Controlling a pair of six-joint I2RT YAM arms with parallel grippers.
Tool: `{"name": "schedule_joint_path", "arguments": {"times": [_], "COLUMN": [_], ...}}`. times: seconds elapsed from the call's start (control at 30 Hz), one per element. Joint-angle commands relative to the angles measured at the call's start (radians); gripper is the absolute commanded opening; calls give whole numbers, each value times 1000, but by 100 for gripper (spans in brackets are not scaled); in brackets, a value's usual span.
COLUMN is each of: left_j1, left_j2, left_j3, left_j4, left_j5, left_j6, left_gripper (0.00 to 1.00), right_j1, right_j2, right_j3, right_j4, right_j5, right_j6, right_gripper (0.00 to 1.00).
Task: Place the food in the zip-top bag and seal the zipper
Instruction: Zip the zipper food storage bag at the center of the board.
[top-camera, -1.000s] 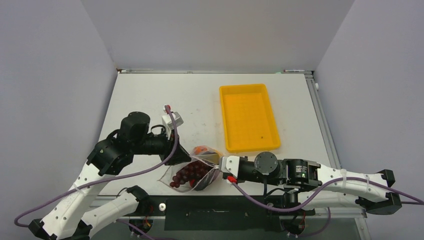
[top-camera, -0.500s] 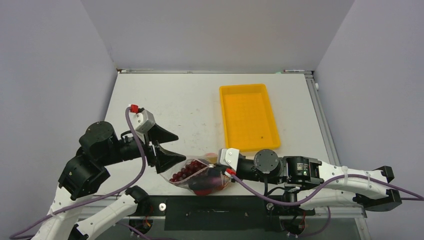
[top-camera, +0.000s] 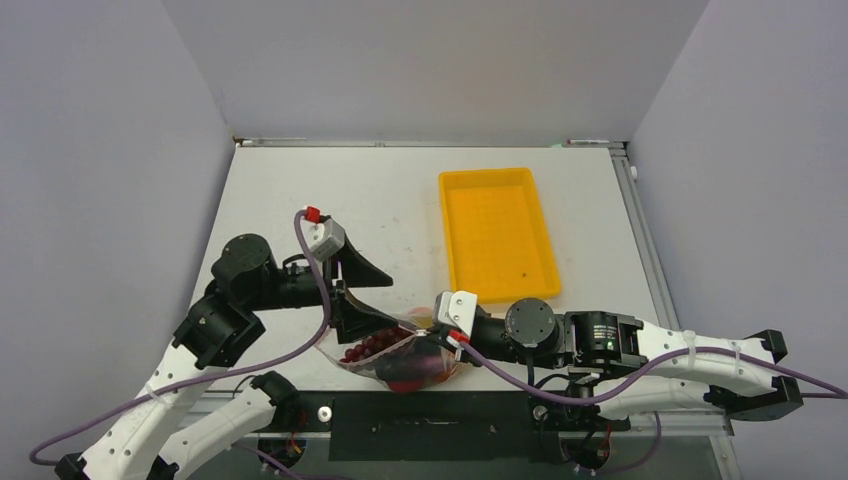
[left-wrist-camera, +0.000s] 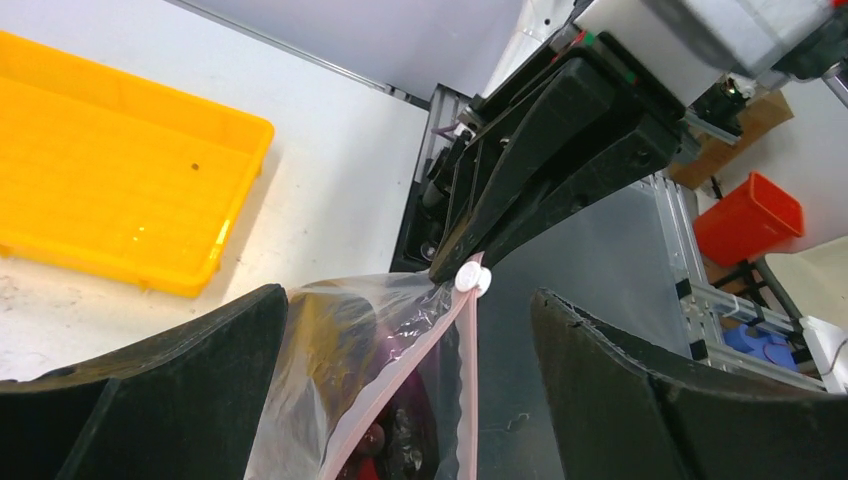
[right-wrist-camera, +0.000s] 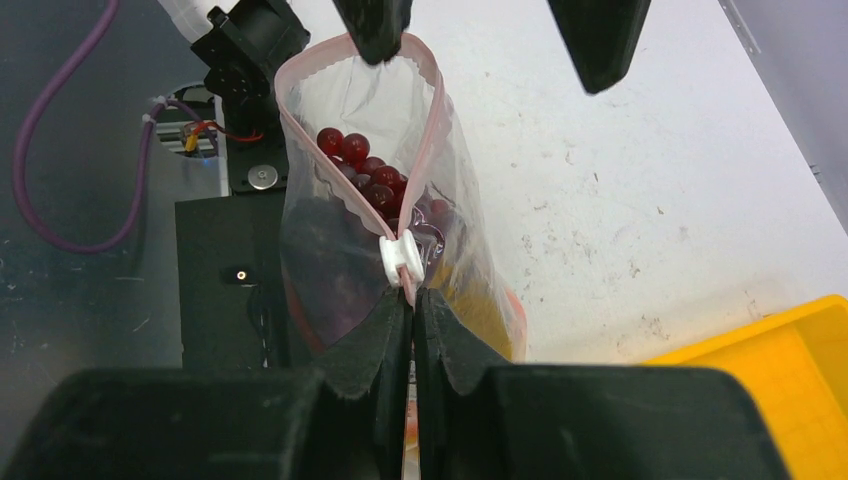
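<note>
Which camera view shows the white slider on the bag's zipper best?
Right wrist: the white slider is large and central, beyond the right tool pinching the zipper. Left wrist shows it smaller; top external barely resolves it.

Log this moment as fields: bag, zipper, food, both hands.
zip-top bag: at near edge of table, mouth open
zipper: unsealed; white slider at one end
grape bunch: inside bag
left hand: open, straddling bag mouth
right hand: shut on zipper beside slider
</note>
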Motion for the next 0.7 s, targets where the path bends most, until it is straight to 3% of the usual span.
{"name": "schedule_joint_path", "arguments": {"times": [0.0, 0.3, 0.67], "left_j1": [-10, -92, -265], "left_j2": [7, 50, 97], "left_j3": [-60, -110, -37], "left_j4": [184, 233, 15], "left_j5": [71, 51, -150], "left_j6": [-59, -67, 93], "left_gripper": [88, 88, 84], "right_j1": [8, 8, 6], "right_j2": [3, 16, 17], "right_j3": [54, 69, 107], "right_j4": [90, 81, 37], "right_j5": [37, 47, 137], "right_j6": [31, 56, 118], "right_gripper": [5, 5, 5]}}
